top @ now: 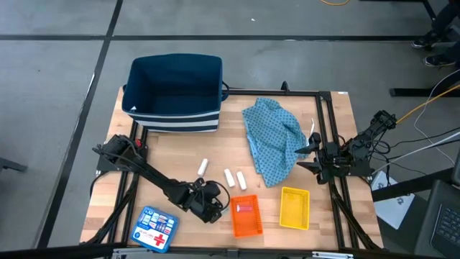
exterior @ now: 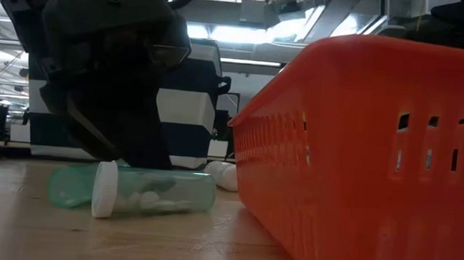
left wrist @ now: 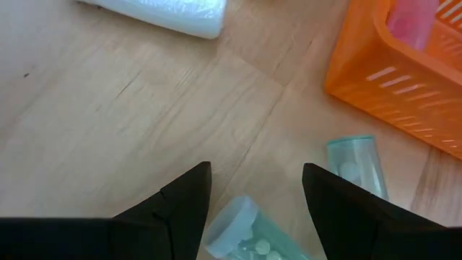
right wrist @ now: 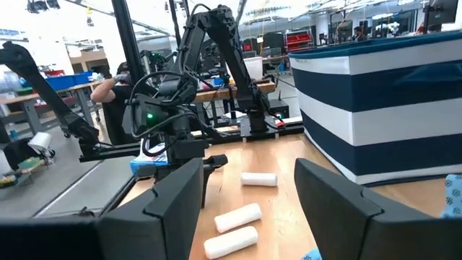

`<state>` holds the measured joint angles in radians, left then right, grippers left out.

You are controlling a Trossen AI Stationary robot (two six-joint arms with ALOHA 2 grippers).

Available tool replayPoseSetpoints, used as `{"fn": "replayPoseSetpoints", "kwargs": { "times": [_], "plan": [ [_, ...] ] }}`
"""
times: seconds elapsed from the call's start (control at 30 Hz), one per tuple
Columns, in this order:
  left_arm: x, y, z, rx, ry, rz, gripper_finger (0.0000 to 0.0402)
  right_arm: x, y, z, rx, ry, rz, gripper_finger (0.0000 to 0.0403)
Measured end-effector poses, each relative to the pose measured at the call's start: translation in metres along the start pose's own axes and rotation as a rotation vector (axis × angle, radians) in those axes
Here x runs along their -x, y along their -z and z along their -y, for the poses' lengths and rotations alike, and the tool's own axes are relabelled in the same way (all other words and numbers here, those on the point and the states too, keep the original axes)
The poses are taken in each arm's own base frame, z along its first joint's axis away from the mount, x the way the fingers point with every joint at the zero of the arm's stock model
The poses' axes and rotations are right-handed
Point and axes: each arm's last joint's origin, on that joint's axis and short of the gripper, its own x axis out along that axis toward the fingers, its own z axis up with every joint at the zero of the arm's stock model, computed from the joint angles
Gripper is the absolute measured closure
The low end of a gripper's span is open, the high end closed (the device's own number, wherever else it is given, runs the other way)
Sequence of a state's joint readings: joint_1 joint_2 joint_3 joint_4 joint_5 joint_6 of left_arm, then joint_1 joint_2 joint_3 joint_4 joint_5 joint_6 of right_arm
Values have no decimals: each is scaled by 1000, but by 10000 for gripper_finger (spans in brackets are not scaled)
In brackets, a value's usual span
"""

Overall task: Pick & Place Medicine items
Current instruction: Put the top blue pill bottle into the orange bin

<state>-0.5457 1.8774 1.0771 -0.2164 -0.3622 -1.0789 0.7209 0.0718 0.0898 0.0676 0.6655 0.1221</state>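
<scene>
My left gripper (left wrist: 256,170) hangs open, pointing steeply down, over a translucent green pill bottle (left wrist: 249,235) that lies on its side on the table. Its fingers stand on either side of the bottle's pale cap end (exterior: 104,189) without visibly touching it. A second green bottle (left wrist: 356,165) lies beside the orange tray (top: 246,224), which holds a pink bottle (left wrist: 413,20). Three white sticks (top: 203,166) (top: 229,177) (top: 241,180) lie on the wood farther back. My right gripper (right wrist: 249,173) waits open at the table's right edge (top: 307,158), pointing level.
A yellow tray (top: 295,208) stands right of the orange one. A flat blue box with a red cross (top: 154,229) lies at the near left. A blue patterned cloth (top: 277,140) is heaped right of centre, and a navy striped basket (top: 176,92) stands at the far edge.
</scene>
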Motion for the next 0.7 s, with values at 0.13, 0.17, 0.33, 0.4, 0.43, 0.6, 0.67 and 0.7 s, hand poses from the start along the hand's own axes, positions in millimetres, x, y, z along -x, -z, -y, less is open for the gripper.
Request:
{"fn": "replayPoseSetpoints", "kwargs": {
  "times": [0.13, 0.17, 0.33, 0.4, 0.43, 0.6, 0.67, 0.7],
  "plan": [
    [0, 1, -1, 1, 2, -20, 214, 0, 1, 0, 4, 1, -7, 183],
    [0, 1, -1, 0, 3, -23, 223, 0, 1, 0, 5, 1, -7, 183],
    [0, 2, -2, 21, -10, -36, 267, 0, 1, 0, 5, 1, -7, 183],
    [0, 3, -2, 32, -10, -39, 274, 0, 1, 0, 4, 1, -7, 183],
    [1, 2, -2, 33, -10, -39, 273, 0, 1, 0, 4, 1, -7, 183],
    [4, 3, -1, 25, -5, -37, 241, 0, 1, 0, 4, 0, -7, 183],
    [6, 2, 0, 20, -7, -16, 220, 0, 1, 0, 4, -1, -7, 183],
    [8, 1, 0, 8, -7, -7, 209, 0, 1, 0, 5, -3, -8, 183]
  ]
}}
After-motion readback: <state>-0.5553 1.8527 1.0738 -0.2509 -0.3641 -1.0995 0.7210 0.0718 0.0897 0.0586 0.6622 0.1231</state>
